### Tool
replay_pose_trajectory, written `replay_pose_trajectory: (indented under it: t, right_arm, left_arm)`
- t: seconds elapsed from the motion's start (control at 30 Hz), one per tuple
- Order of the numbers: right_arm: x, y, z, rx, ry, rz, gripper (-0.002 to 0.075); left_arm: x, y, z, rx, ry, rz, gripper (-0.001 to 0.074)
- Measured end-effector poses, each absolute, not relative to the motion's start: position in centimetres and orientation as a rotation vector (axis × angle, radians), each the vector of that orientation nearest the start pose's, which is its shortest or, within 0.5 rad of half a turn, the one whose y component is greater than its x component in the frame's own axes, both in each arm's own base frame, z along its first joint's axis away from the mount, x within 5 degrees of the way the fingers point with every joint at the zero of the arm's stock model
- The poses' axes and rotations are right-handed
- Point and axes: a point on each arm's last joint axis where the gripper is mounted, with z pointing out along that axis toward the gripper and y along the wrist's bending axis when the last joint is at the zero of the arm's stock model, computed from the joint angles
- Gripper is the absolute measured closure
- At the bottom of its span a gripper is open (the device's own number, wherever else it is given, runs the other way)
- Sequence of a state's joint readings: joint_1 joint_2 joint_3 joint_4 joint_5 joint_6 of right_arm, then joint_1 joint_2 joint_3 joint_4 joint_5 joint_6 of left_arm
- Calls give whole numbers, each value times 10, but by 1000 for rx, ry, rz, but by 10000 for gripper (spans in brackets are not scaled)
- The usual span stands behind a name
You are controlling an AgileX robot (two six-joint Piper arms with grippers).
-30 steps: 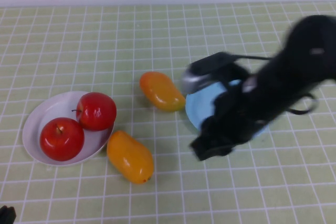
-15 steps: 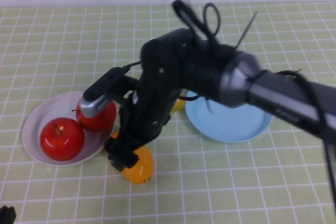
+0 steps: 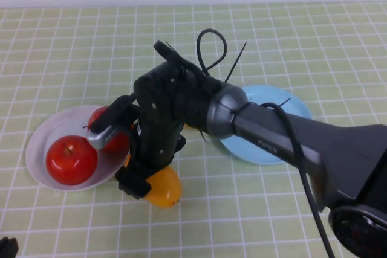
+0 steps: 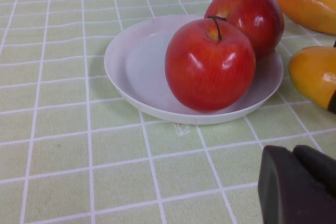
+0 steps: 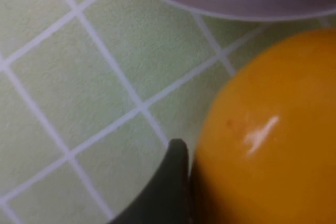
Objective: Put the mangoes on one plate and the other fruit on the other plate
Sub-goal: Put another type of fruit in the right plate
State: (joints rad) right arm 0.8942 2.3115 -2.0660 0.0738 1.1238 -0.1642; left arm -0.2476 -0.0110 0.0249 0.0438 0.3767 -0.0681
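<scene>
High view: the right gripper (image 3: 140, 180) is down at the near mango (image 3: 162, 188), which lies on the table just beside the white plate (image 3: 45, 131). The arm hides the fingers here, so how wide they stand cannot be read from this view. The second mango is almost wholly hidden behind the same arm, between the two plates, with nothing clear to point at. Both apples (image 3: 71, 160) sit on the white plate, on the far side of the gripper from the blue plate (image 3: 284, 104), which holds nothing visible. The left gripper (image 3: 7, 248) shows only as a dark tip at the near table edge, well away from everything.

Left wrist view: the left gripper (image 4: 299, 187) hangs low over bare table, its fingers too little seen to judge. Ahead of it stands the white plate with the two apples touching each other, and past that plate's rim lie both mangoes (image 4: 310, 1).

Right wrist view: one dark finger (image 5: 163, 192) lies against the mango's side; the other finger is out of sight, so whether the grip has closed cannot be told. The skin is glossy and rounded, likely slippery and fairly heavy, so a hold across the narrow middle seems safest.
</scene>
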Motion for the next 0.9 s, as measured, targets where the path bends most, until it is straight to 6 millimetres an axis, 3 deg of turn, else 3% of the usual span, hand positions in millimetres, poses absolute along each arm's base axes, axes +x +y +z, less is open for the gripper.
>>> replay_pose_trajectory:
  t: [0.17, 0.3, 0.5, 0.6, 0.73, 0.9]
  right_arm:
    - [308, 394, 188, -1433, 2516, 234, 68]
    - [308, 393, 188, -1437, 2521, 230, 198]
    - [306, 384, 198, -1370, 2617, 196, 194]
    - [312, 369, 225, -1227, 2651, 185, 194]
    - [339, 331, 262, -941, 2660, 111, 194]
    - [384, 274, 270, -614, 2700, -11, 194]
  left_arm:
    - [51, -11, 172, 195, 1867, -174, 731]
    - [51, -11, 172, 195, 1867, -174, 731]
    - [51, -11, 172, 195, 1867, -174, 731]
    - [51, -11, 172, 195, 1867, -174, 731]
    - [51, -11, 172, 195, 1867, -174, 731]
    - [51, -11, 172, 195, 1867, -174, 731]
